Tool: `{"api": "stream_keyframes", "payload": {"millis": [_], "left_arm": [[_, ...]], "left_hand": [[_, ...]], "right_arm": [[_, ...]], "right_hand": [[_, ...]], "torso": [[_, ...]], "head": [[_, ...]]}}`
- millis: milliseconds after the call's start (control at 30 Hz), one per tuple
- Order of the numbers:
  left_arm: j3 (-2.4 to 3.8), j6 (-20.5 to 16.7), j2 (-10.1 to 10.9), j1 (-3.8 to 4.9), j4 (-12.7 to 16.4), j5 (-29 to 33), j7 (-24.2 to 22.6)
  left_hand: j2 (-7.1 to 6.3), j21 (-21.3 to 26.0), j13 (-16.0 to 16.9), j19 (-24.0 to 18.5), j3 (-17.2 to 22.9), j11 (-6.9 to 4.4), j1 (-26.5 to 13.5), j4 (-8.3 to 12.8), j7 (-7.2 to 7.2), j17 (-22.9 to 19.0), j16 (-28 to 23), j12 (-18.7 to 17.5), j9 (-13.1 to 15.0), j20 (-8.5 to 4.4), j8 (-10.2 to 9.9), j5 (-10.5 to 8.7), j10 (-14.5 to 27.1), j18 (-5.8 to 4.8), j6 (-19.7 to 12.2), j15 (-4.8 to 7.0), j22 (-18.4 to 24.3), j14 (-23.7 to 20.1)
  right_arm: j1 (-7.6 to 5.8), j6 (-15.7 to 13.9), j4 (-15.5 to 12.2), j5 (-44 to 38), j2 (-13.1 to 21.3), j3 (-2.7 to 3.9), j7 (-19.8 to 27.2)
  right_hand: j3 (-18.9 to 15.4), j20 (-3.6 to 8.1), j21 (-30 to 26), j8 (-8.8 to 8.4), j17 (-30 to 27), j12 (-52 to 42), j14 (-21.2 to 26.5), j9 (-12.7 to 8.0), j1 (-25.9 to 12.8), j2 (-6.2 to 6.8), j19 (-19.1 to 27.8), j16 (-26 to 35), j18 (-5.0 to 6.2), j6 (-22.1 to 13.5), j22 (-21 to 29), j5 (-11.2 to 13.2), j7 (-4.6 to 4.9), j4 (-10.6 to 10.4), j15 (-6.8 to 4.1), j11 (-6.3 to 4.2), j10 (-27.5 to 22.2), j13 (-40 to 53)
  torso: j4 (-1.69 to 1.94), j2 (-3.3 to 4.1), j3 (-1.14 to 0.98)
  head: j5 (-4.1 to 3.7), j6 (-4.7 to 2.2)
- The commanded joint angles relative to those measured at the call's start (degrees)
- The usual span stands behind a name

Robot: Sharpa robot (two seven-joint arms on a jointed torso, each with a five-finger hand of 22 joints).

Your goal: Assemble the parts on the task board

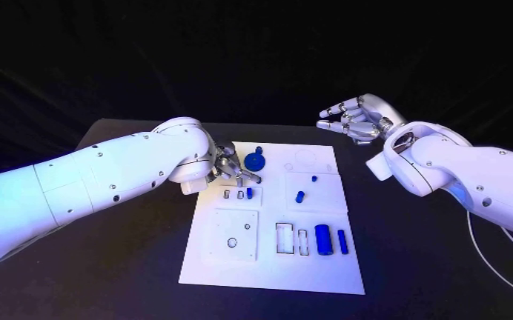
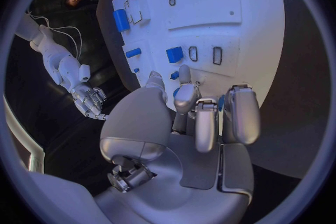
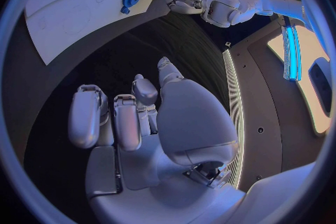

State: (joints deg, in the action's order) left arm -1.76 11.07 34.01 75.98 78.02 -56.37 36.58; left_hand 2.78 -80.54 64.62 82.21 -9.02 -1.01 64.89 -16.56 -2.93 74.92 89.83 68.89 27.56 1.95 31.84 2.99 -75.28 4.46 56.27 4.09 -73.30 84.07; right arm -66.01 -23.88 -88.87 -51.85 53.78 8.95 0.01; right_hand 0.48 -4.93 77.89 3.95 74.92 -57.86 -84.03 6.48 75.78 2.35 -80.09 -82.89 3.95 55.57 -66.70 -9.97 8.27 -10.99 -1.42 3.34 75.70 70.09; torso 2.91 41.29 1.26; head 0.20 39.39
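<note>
The white task board [image 1: 267, 261] lies in the middle of the table. My left hand [image 1: 230, 168] hovers low over its far left corner, beside a round blue gear-like part [image 1: 256, 160]. In the left wrist view that hand [image 2: 203, 117] has its fingers curled, and two fingertips [image 2: 183, 75] reach next to a small blue part [image 2: 174, 74]. I cannot tell whether they pinch it. A square blue part [image 2: 174, 54] stands by two empty slots. My right hand [image 1: 353, 120] is raised off the board's far right corner, fingers apart and holding nothing.
A blue cylinder [image 1: 323, 241] and a blue bar [image 1: 343, 241] lie near the board's right edge. Two small blue parts [image 1: 302, 196] sit mid-board. Black table [image 1: 128, 261] surrounds the board.
</note>
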Motion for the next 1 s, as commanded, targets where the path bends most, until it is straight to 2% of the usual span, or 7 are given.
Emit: {"api": "stream_keyframes", "payload": {"millis": [33, 233, 333, 433, 567, 700, 1000], "left_arm": [[-0.09, 4.66, -0.85, 0.15, -0.89, -2.27, 1.14], [-0.53, 6.53, -2.19, 0.22, -2.15, -2.91, 1.41], [-0.65, 6.88, -2.48, 0.22, -2.46, -3.02, 1.45], [-0.72, 7.13, -2.63, 0.22, -2.67, -3.07, 1.47], [-0.82, 7.53, -2.84, 0.22, -2.95, -3.11, 1.5], [-0.88, 7.41, -3.07, 0.21, -3.13, -3.12, 1.49], [-0.92, 6.04, -3.32, 0.21, -2.82, -3.13, 1.3]], "left_hand": [[0.35, -0.28, 0.14, 0.25, -0.38, 0.0, 0.46, 0.1, -0.01, 15.08, 0.17, 0.39, 0.31, 0.02, 0.38, -0.18, -0.39, -1.05, -0.56, 0.29, -0.1, 5.93], [0.54, -0.57, 0.49, 0.43, -0.56, 0.01, 0.95, 0.13, -0.01, 15.08, 0.17, 0.65, 0.72, 0.03, 0.53, -0.17, -0.55, -1.15, -0.73, 0.28, -0.6, 5.93], [0.63, -0.82, 0.85, 0.62, -0.69, 0.0, 1.05, 0.08, 0.01, 15.08, 0.17, 0.95, 0.94, 0.03, 0.65, -0.18, -0.76, -1.23, -0.74, 0.29, -1.06, 5.93], [0.68, -0.99, 1.14, 0.75, -0.83, -0.02, 1.14, 0.07, 0.03, 15.08, 0.17, 1.2, 1.13, 0.02, 0.76, -0.17, -0.94, -1.29, -0.74, 0.3, -1.35, 5.93], [0.76, -1.13, 1.37, 0.84, -0.97, -0.05, 1.25, 0.06, 0.06, 15.08, 0.17, 1.39, 1.35, 0.01, 0.87, -0.17, -1.09, -1.33, -0.75, 0.32, -1.58, 5.93], [0.89, -1.21, 1.51, 0.89, -1.08, -0.07, 1.39, 0.06, 0.09, 15.08, 0.17, 1.52, 1.59, 0.0, 0.99, -0.17, -1.17, -1.35, -0.77, 0.33, -1.72, 5.93], [1.32, -1.45, 1.97, 1.03, -1.27, -0.15, 1.86, 0.1, 0.19, 15.08, 0.17, 1.91, 2.22, -0.03, 1.34, -0.15, -1.45, -1.41, -0.77, 0.39, -2.13, 5.93]], "right_arm": [[0.0, 1.22, 0.08, -0.74, -0.15, 0.0, -0.68], [0.01, 1.48, 0.16, -0.9, -0.36, -0.01, -0.82], [0.02, 1.66, 0.33, -0.94, -0.52, -0.02, -0.88], [0.03, 1.71, 0.49, -0.96, -0.64, -0.03, -0.91], [0.05, 1.82, 0.68, -0.97, -0.79, -0.04, -0.89], [0.08, 1.89, 0.88, -1.14, -0.98, -0.05, -0.9], [0.15, 1.98, 1.46, -1.3, -1.35, -0.09, -0.97]], "right_hand": [[-0.4, 0.05, -0.2, -0.04, 4.67, 0.33, -3.4, -0.08, -0.1, -0.47, 0.4, 0.28, 0.69, -0.25, 0.05, -0.09, 0.12, 0.09, 0.36, 0.0, -0.2, -0.1], [-0.4, 0.05, -0.2, -0.04, 4.67, 0.33, -3.4, -0.08, -0.1, -0.47, 0.4, 0.28, 0.69, -0.25, 0.05, -0.09, 0.12, 0.09, 0.36, 0.0, -0.2, -0.1], [-0.52, 0.05, -0.24, -0.04, 4.77, 0.2, -3.43, -0.08, -0.13, -0.48, 0.42, 0.23, 0.7, -0.24, 0.11, -0.09, 0.11, 0.04, 0.36, -0.01, -0.13, -0.04], [-0.53, 0.05, -0.26, -0.04, 4.81, 0.2, -3.44, -0.08, -0.12, -0.48, 0.43, 0.2, 0.71, -0.23, 0.15, -0.09, 0.11, 0.04, 0.36, -0.01, -0.13, -0.04], [-0.54, 0.05, -0.25, -0.04, 4.81, 0.18, -3.44, -0.08, -0.12, -0.48, 0.42, 0.2, 0.71, -0.23, 0.13, -0.09, 0.11, 0.04, 0.36, -0.01, -0.12, -0.03], [-0.55, 0.05, -0.23, -0.03, 4.79, 0.13, -3.44, -0.08, -0.11, -0.48, 0.4, 0.22, 0.7, -0.23, 0.09, -0.1, 0.11, 0.04, 0.35, -0.01, -0.1, -0.01], [-0.55, 0.05, -0.23, -0.03, 4.79, 0.13, -3.44, -0.08, -0.11, -0.48, 0.4, 0.22, 0.7, -0.23, 0.09, -0.1, 0.11, 0.04, 0.35, -0.01, -0.1, -0.01]], "torso": [[0.05, 0.08, 0.04], [0.04, 0.07, 0.02], [-0.04, 0.11, 0.03], [0.0, 0.09, 0.06], [0.12, 0.05, -0.01], [0.11, 0.09, 0.04], [0.04, 0.11, 0.0]], "head": [[0.03, 0.13], [-0.11, 0.55], [-0.45, 0.43], [-0.48, 0.4], [-0.6, 0.39], [-0.54, 0.41], [-0.44, 0.63]]}}
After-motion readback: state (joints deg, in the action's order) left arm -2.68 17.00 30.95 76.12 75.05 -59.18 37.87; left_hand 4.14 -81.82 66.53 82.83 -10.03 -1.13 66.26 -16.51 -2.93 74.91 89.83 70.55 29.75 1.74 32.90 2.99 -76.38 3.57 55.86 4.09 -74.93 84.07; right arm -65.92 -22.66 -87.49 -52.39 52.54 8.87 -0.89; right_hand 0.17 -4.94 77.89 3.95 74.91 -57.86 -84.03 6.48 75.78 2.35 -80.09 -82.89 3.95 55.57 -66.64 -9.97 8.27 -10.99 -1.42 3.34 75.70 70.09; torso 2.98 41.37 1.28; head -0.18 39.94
